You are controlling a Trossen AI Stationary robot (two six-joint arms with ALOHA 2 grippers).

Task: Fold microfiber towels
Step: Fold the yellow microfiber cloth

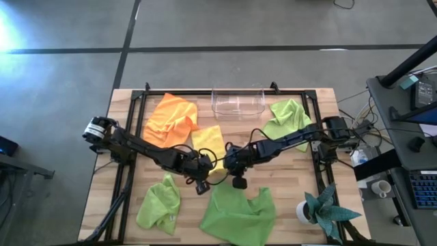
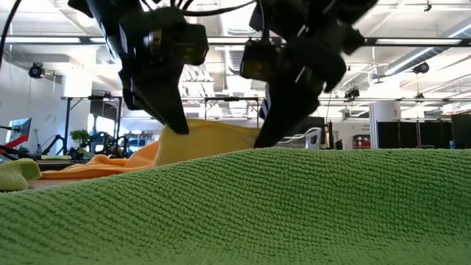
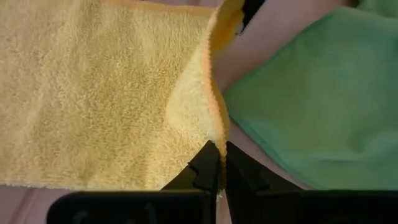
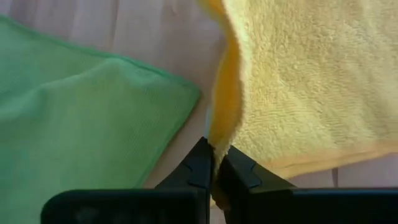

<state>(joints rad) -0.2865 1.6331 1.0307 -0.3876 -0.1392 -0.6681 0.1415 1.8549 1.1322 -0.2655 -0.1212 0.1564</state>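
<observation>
table (image 1: 300, 205): wooden top in a black frame, carries everything
big green towel (image 1: 239, 213): largest cloth, crumpled at the near edge, middle; it fills the low view's foreground (image 2: 294, 213)
orange towel (image 1: 171, 117): rumpled, far-left part of the table
green towel right (image 1: 289, 116): bunched near the far-right corner, just beside the bin
green towel left (image 1: 160, 203): bunched near the near-left corner
yellow towel (image 1: 210, 142): task thing in hand, centre of the table, between the orange towel and the big green towel; near edge lifted off the wood at two points, rest lying flat
clear bin (image 1: 238, 102): far edge, middle, upright
plant (image 1: 326, 209): teal, white pot, near-right corner, well apart from the work
left arm: reaches in from the left edge, bent low toward centre
right arm: reaches in from the right edge, mirrors the left
left gripper (image 3: 219, 163): at the yellow towel's near edge, fingers clenched on its hem, cloth standing up out of the pinch
right gripper (image 4: 214, 163): just beside the left gripper, fingers clamped on the same hem, cloth rising from the pinch
handling: light, soft, limp terry; sags between the holds, not slippery, not fragile; judged best taken at corners or hem, both sides level
step: judged start of the next fold, near edge up and ready to carry over toward the far edge
progress: under way, yellow towel already looks folded in half
risk: uneven lift skews the fold; hem may slip from a thin pinch
</observation>
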